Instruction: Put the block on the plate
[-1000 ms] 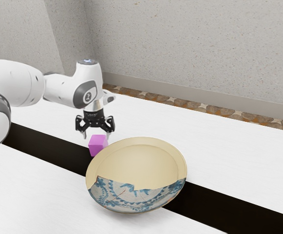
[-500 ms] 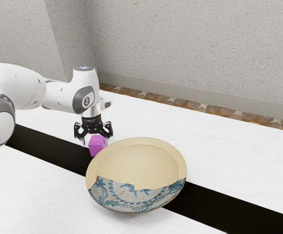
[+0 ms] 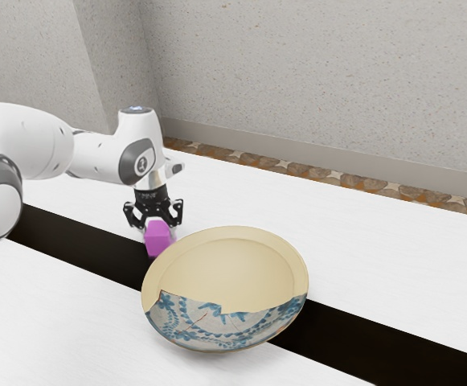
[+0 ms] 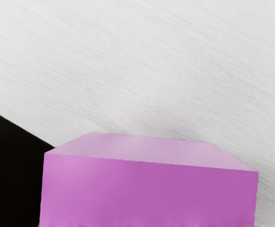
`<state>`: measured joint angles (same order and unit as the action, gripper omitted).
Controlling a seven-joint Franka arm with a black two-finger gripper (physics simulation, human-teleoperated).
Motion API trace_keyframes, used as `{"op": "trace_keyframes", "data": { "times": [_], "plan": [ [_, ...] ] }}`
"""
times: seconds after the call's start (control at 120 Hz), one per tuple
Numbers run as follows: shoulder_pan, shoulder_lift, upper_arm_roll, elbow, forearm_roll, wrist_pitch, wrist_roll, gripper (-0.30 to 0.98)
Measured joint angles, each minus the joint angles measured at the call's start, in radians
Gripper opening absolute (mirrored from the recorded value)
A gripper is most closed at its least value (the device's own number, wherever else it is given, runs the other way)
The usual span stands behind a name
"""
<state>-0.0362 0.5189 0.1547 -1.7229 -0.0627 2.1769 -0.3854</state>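
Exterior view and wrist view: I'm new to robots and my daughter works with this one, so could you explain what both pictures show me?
These are computer-simulated pictures. The exterior view is taken from the side of a white robot arm, which comes in from that view's left and ends in a black pincer. The wrist view comes from a camera on the arm's hand, so the purple block looks huge there.

The block is on a white table with a dark band across it. Beside the block lies a large plate, part cream, part blue-patterned.

The pincer is down at the block, but I cannot tell whether it grips it. The block is not on the plate.
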Motion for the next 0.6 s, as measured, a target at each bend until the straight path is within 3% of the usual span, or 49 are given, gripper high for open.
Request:
{"op": "trace_keyframes", "data": {
  "times": [0.208, 0.342, 0.475, 0.6],
  "plan": [
    [-0.012, -0.125, 0.000, -0.037, 0.006, -0.010, -0.008, 0.36],
    [-0.071, -0.230, -0.003, -0.072, 0.005, -0.051, -0.040, 0.37],
    [-0.088, -0.346, -0.093, -0.156, 0.005, -0.084, -0.110, 0.38],
    [-0.090, -0.319, -0.158, -0.180, 0.005, -0.063, -0.183, 0.39]
  ]
}}
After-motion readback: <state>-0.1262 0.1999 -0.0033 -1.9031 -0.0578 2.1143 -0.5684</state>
